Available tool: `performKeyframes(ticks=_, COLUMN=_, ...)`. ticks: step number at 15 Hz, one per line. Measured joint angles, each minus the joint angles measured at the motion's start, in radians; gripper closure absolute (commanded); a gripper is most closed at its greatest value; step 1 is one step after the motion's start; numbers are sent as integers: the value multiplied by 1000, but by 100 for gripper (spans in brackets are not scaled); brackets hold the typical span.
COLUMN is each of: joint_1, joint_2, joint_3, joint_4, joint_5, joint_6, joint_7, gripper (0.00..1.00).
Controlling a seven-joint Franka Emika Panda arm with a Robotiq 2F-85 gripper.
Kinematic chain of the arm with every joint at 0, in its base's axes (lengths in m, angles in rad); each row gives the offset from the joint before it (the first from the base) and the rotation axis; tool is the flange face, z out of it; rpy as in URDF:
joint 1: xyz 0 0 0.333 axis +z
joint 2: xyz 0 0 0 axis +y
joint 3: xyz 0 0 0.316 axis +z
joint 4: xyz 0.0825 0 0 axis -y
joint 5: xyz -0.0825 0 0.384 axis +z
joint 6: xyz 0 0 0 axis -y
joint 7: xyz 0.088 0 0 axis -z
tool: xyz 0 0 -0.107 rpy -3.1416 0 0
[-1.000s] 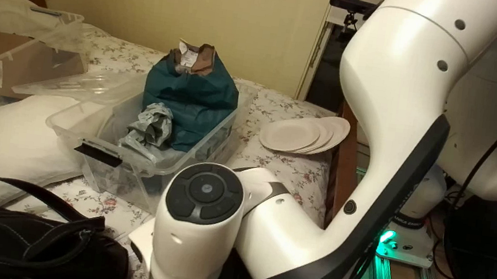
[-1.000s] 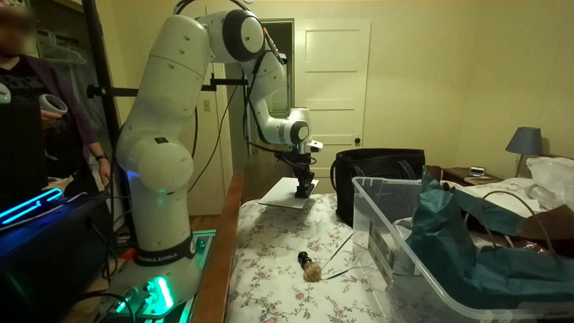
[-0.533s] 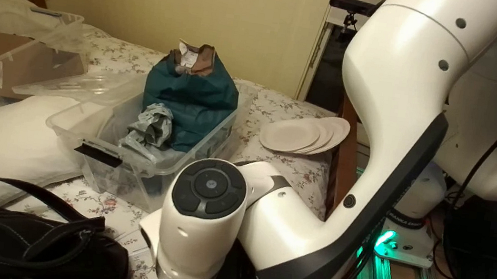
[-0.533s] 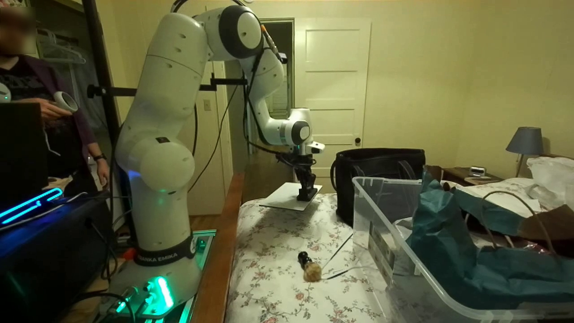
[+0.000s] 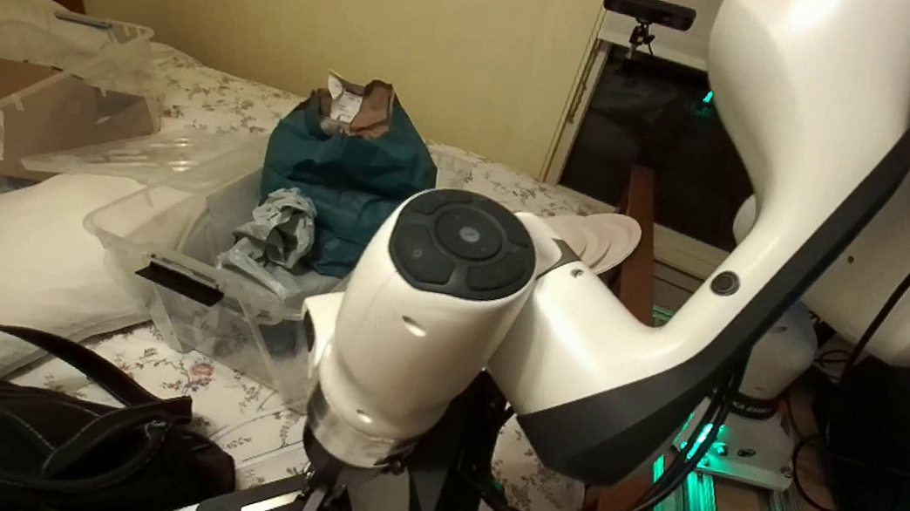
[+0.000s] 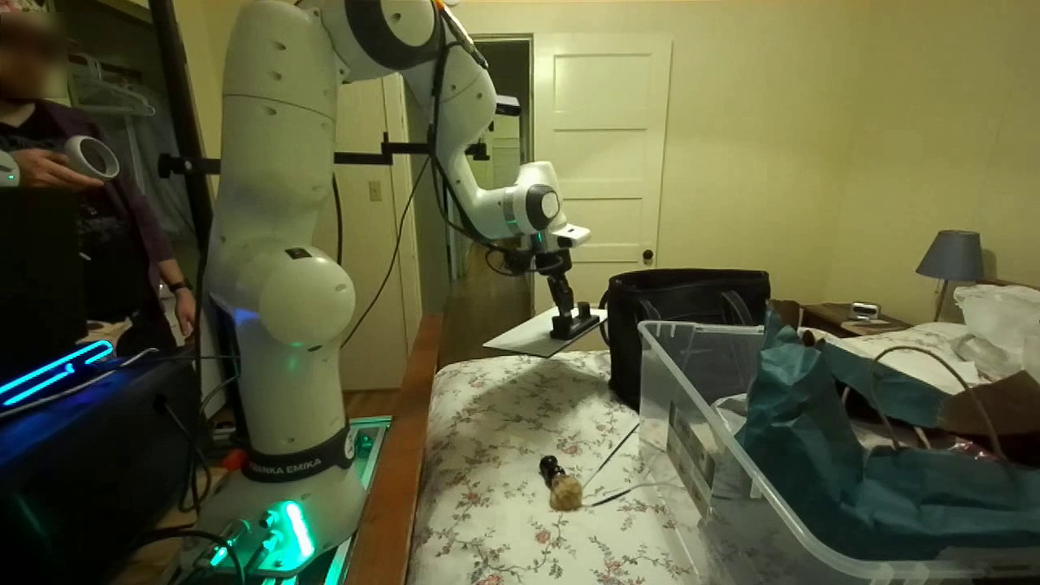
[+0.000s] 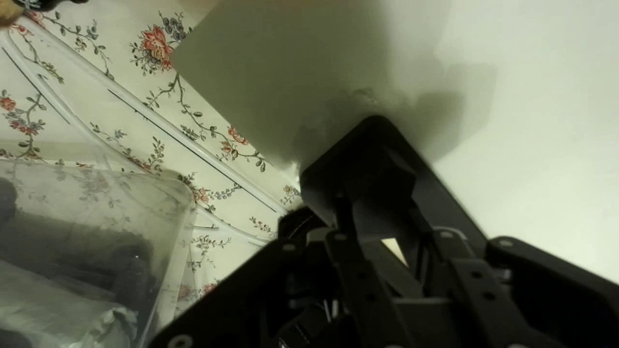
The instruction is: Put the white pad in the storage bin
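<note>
The white pad point(image 6: 528, 338) is a flat white board with a black bar across one end. It is off the bed and tilted in an exterior view. My gripper point(image 6: 563, 318) is shut on the black part of the pad. The pad also spreads across the wrist view point(image 7: 541, 159), below the gripper's fingers point(image 7: 387, 212). The fingertips are partly hidden by the black bar. The storage bin point(image 6: 723, 435) is a clear tub, also seen in an exterior view point(image 5: 233, 341) and at the lower left of the wrist view point(image 7: 167, 193). The gripper is outside the bin.
A black bag point(image 6: 642, 341) stands between the pad and the bin. A teal paper bag point(image 5: 347, 171) and crumpled grey plastic point(image 5: 278, 228) fill much of the bin. A brush point(image 6: 562, 485) lies on the bed beside it. Paper plates point(image 5: 620, 238) and a pillow point(image 5: 33, 253) lie nearby.
My gripper has risen with the pad in it, after a slight dip. It has also tilted and shifted slightly toward the black bag in an exterior view. The bin has not moved.
</note>
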Motion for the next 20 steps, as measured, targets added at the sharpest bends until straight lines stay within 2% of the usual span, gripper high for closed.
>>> performKeyframes(ticks=2, joint_1=-6, joint_2=-63, joint_3=26, joint_4=-29, joint_5=-12, joint_6=-19, joint_7=62, gripper=93)
performKeyframes(ticks=3, joint_1=-14, joint_2=-92, joint_3=43, joint_4=-44, joint_5=-13, joint_6=-29, joint_7=91, gripper=72)
performKeyframes(ticks=5, joint_1=-29, joint_2=-141, joint_3=71, joint_4=-69, joint_5=-41, joint_6=-56, joint_7=175, gripper=72)
performKeyframes(ticks=7, joint_1=-34, joint_2=-165, joint_3=77, joint_4=-86, joint_5=-50, joint_6=-62, joint_7=202, gripper=72)
performKeyframes(ticks=8, joint_1=-36, joint_2=-169, joint_3=77, joint_4=-91, joint_5=-51, joint_6=-62, joint_7=204, gripper=93)
performKeyframes(ticks=10, joint_1=-52, joint_2=-166, joint_3=90, joint_4=-95, joint_5=-51, joint_6=-62, joint_7=203, gripper=93)
performKeyframes(ticks=14, joint_1=-132, joint_2=-166, joint_3=165, joint_4=-91, joint_5=-51, joint_6=-94, joint_7=205, gripper=93)
performKeyframes(ticks=20, joint_1=-213, joint_2=-251, joint_3=248, joint_4=-89, joint_5=-42, joint_6=-188, joint_7=207, gripper=93)
